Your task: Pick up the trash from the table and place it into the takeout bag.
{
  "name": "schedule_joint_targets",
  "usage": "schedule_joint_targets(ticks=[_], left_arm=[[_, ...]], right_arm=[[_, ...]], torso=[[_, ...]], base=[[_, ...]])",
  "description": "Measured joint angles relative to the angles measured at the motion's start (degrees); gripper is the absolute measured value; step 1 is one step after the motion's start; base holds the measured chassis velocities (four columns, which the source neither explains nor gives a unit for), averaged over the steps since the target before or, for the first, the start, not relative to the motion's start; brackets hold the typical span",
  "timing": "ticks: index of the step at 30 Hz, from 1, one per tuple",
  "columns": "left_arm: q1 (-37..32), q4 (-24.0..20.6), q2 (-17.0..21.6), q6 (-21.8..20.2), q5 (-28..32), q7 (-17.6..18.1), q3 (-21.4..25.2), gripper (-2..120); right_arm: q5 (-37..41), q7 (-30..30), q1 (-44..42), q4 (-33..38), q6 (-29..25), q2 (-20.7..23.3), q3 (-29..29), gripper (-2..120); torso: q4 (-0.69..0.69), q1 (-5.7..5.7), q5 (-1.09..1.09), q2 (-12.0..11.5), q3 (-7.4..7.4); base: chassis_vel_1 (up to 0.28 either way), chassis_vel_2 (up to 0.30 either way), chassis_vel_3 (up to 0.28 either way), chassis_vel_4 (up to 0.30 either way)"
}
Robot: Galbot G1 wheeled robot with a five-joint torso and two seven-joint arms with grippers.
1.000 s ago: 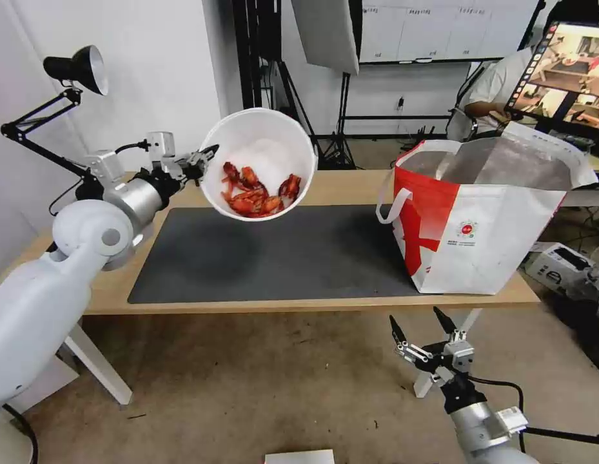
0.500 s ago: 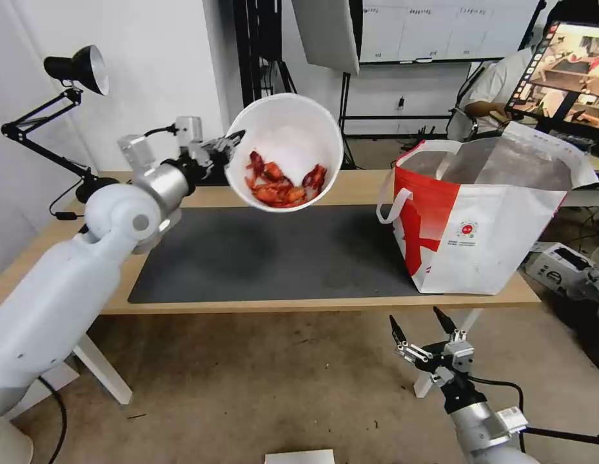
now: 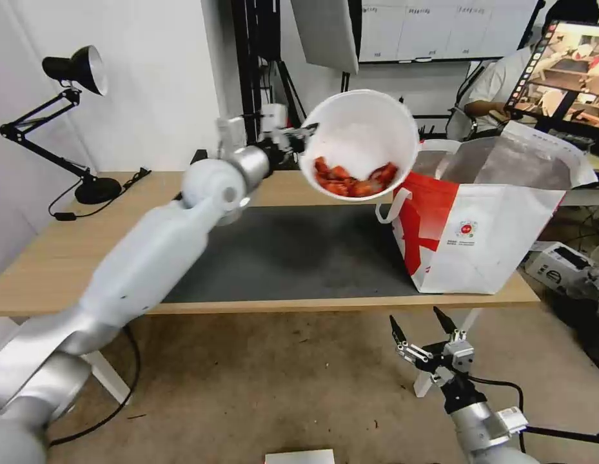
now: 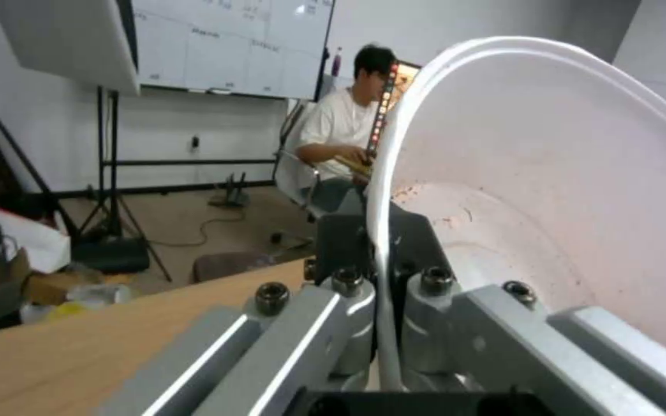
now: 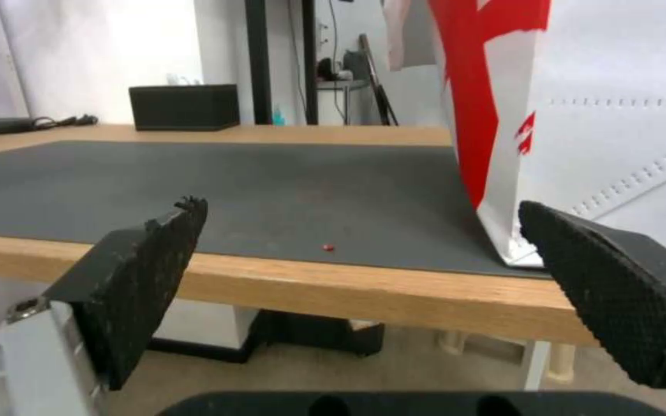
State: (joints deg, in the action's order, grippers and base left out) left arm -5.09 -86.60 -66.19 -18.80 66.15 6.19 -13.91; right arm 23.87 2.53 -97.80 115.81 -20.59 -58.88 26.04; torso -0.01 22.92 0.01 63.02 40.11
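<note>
My left gripper [image 3: 304,134] is pinched on the rim of the white round bowl [image 3: 359,144], carrying it in the air above the table [image 3: 60,258], just left of the takeout bag [image 3: 491,212] and about level with its top edge. To do this well I'd clear the bag's near wall and white loop handle [image 3: 392,201] before lowering, and go straight down over the foil-lined opening so nothing tips out. The bowl is tilted toward me, the red crayfish shells [image 3: 354,181] heaped at its low side, inner wall smeared. The bag stands open on the dark grey mat's [image 3: 299,258] right end. My right gripper [image 3: 423,334] is parked in front of the table's near edge, before the bag, fingers spread wide, holding nothing.
</note>
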Motion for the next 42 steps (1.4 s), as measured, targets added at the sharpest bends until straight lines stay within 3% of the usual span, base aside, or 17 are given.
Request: schedule_joint_targets(ticks=[2, 16, 24, 27, 28, 32, 36, 42], left_arm=[[2.27, 2.16, -2.17, 0.00, -0.11, 0.01, -0.53, 0], [10.10, 9.00, -6.59, 0.07, 0.10, -0.07, -3.00, 0], [13.25, 15.63, -14.03, 0.27, 0.09, 1.80, -3.48, 0], [13.97, 19.14, -19.42, 1.18, 0.28, 5.47, -4.10, 0], [13.97, 19.14, -19.42, 1.18, 0.28, 5.47, -4.10, 0], [14.49, 22.95, -25.23, 3.11, 0.80, 11.79, -4.68, 0], [14.31, 23.00, -25.56, 3.73, 0.34, 13.22, -6.18, 0], [13.17, 22.53, -25.49, 4.59, -0.96, 14.48, -8.38, 0]], right_arm=[[0.00, 0.00, 0.00, 0.00, 0.00, 0.00, 0.00, 100], [0.00, 0.00, 0.00, 0.00, 0.00, 0.00, 0.00, 100], [0.00, 0.00, 0.00, 0.00, 0.00, 0.00, 0.00, 100], [0.00, 0.00, 0.00, 0.00, 0.00, 0.00, 0.00, 100], [0.00, 0.00, 0.00, 0.00, 0.00, 0.00, 0.00, 100], [0.00, 0.00, 0.00, 0.00, 0.00, 0.00, 0.00, 100], [0.00, 0.00, 0.00, 0.00, 0.00, 0.00, 0.00, 100], [0.00, 0.00, 0.00, 0.00, 0.00, 0.00, 0.00, 100]], torso=[[0.00, 0.00, 0.00, 0.00, 0.00], [0.02, 0.00, -0.01, 0.00, 0.00], [0.01, 0.00, 0.00, 0.00, 0.00], [0.02, 0.00, 0.00, 0.00, 0.01], [0.02, 0.00, 0.00, 0.00, 0.01], [-0.03, 0.00, 0.02, 0.00, 0.00], [0.03, 0.00, 0.00, 0.00, 0.00], [0.01, -0.01, -0.01, 0.00, 0.00]], base=[[0.000, 0.000, 0.000, 0.000], [0.000, 0.000, 0.000, 0.000], [0.000, 0.000, 0.000, 0.000], [0.000, 0.000, 0.000, 0.000], [0.000, 0.000, 0.000, 0.000], [0.000, 0.000, 0.000, 0.000], [0.000, 0.000, 0.000, 0.000], [0.000, 0.000, 0.000, 0.000]])
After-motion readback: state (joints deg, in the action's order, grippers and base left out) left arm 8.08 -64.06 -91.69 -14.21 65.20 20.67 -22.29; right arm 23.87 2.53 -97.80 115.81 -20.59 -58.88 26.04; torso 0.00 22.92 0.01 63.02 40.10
